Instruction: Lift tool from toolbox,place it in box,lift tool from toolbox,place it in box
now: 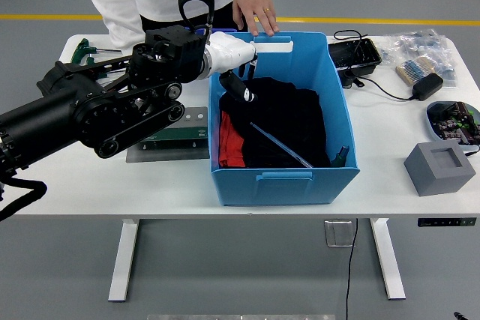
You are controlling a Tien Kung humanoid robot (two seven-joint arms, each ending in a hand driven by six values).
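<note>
My left hand (234, 73), white with dark fingertips, hangs over the back left rim of the big blue box (281, 181). Its fingers (238, 89) are relaxed and open, holding nothing. Inside the box a green-handled T-handle tool lies on dark cloth, its thin shaft (281, 145) running to the handle (341, 156) in the front right corner. Other green-handled tools (82, 49) show at the table's far left, mostly hidden behind my arm. A person's hand (255, 14) rests on the box's back rim.
A grey plate with a green board (176, 134) lies left of the box. A red cloth (231, 140) is inside the box. To the right are a black tray (354, 53), a power adapter (424, 86), a parts bag (420, 54) and a grey block (439, 167).
</note>
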